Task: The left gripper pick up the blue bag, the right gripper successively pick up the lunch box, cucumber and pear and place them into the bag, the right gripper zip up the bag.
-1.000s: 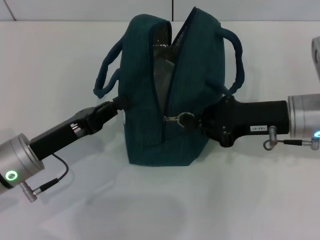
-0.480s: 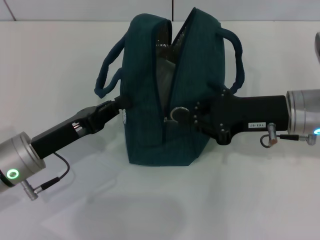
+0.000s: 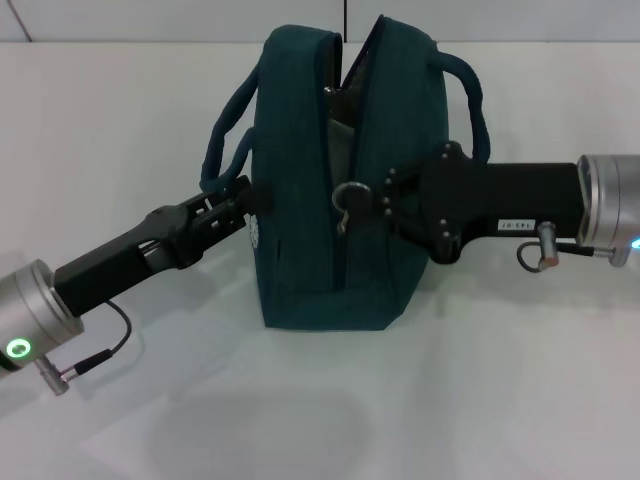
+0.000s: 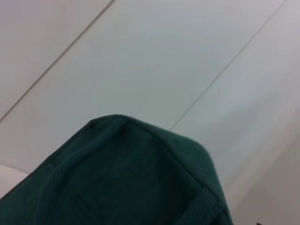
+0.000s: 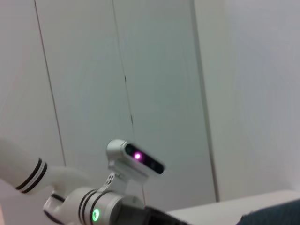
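The blue bag (image 3: 300, 250) stands upright in the middle of the white table (image 3: 500, 390). Its zipper is closed over the lower half, and silver lining (image 3: 338, 95) shows in the open top. My right gripper (image 3: 372, 203) reaches in from the right and is shut on the zipper's metal ring pull (image 3: 349, 197), halfway up the bag's front. My left gripper (image 3: 250, 203) is partly open at the bag's left side. The left wrist view shows teal fabric (image 4: 131, 183) and a white wall. The lunch box, cucumber and pear are out of view.
The bag's two loop handles hang out to the left (image 3: 222, 145) and right (image 3: 472, 100). The right wrist view shows a wall, a white robot part with a purple light (image 5: 136, 157) and a bag corner (image 5: 281, 215).
My right gripper has moved up the bag's front with the ring pull, closing more of the zipper. The bag has been pulled a little more upright, and the left gripper has risen slightly.
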Controlling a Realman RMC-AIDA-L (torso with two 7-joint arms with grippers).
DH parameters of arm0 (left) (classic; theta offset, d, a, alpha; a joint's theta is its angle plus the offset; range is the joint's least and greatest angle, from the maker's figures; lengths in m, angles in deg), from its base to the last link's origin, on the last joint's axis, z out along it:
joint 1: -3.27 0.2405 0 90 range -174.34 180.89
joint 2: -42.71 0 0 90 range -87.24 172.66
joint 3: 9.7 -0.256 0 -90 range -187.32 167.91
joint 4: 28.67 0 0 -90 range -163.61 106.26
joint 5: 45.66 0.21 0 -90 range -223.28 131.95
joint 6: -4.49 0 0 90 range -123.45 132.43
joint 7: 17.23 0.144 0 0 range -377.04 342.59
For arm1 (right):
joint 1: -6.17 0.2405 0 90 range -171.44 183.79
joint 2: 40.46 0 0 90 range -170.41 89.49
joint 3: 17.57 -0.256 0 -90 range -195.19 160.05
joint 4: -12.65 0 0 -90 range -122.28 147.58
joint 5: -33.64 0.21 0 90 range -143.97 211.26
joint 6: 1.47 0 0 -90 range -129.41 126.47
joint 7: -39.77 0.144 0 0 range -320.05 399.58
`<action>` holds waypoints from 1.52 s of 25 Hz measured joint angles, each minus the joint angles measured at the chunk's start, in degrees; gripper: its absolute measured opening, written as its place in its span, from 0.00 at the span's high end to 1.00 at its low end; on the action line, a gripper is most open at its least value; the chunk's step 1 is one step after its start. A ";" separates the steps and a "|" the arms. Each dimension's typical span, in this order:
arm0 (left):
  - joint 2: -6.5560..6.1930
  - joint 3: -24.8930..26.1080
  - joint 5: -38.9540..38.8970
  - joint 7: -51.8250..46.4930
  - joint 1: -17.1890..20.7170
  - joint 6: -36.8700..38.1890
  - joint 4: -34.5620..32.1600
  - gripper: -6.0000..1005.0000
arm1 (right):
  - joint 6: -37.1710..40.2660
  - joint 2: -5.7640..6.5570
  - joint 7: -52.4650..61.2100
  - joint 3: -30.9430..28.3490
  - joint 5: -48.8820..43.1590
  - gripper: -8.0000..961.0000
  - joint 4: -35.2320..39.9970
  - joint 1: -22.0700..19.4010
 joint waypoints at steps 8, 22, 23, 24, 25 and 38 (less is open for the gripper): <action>0.00 -0.46 2.49 7.63 0.44 1.56 0.30 0.43 | -0.39 -0.02 -1.73 -1.51 3.18 0.98 -0.17 0.17; 1.01 -0.36 5.02 16.73 -1.22 1.15 5.84 0.43 | -1.65 -0.42 -1.97 -2.76 5.65 0.98 -3.67 3.49; 1.03 -0.31 4.85 17.15 -1.30 0.78 6.10 0.43 | -1.54 -0.43 -1.97 -2.74 5.65 0.98 -3.84 3.61; 1.08 -0.28 4.69 17.37 -1.34 0.23 6.24 0.43 | -1.44 -0.44 -1.98 -2.73 5.65 0.98 -3.89 3.64; 1.14 -0.27 4.54 17.48 -1.36 -0.34 6.28 0.43 | -1.37 -0.44 -1.98 -2.73 5.67 0.98 -3.92 3.65; 1.34 -0.12 2.87 18.18 -3.33 -4.27 9.26 0.47 | -1.22 -0.44 -1.98 -2.64 6.08 0.98 -4.05 3.72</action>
